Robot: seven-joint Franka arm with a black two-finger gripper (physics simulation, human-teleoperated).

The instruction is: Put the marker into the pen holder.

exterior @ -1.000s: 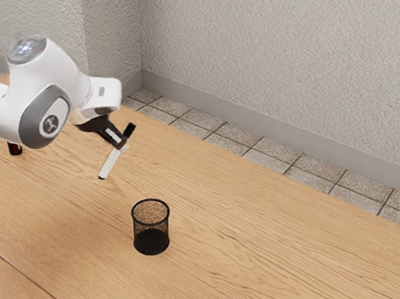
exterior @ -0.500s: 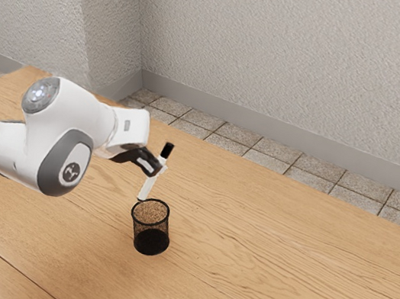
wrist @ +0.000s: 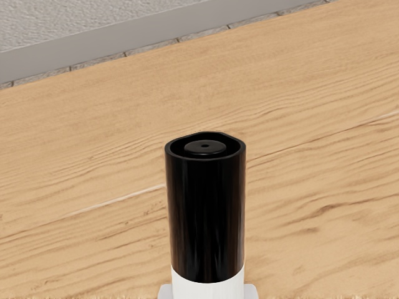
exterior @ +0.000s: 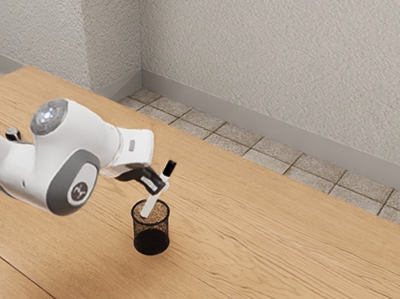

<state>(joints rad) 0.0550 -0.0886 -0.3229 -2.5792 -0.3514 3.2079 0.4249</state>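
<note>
In the exterior view my gripper [exterior: 162, 184] is shut on the white marker [exterior: 152, 202], just above the pen holder. The marker tilts slightly, its black cap up and its lower end at the mouth of the black mesh pen holder [exterior: 151, 242], overlapping the opening; how deep it reaches is hard to tell. The holder stands upright on the table. In the wrist view the marker's black cap [wrist: 206, 218] rises from the lower edge, with white pads [wrist: 250, 291] on either side of its white body.
A small dark object [exterior: 13, 134] lies behind the arm at the exterior view's left. The wooden table [exterior: 280, 264] stretches to the exterior view's right, with the wall [exterior: 295, 50] and tiled floor beyond its far edge.
Carrying the marker, my hand has swung toward the exterior view's right and down, from well left of the pen holder to its mouth. The holder has stayed in place.
</note>
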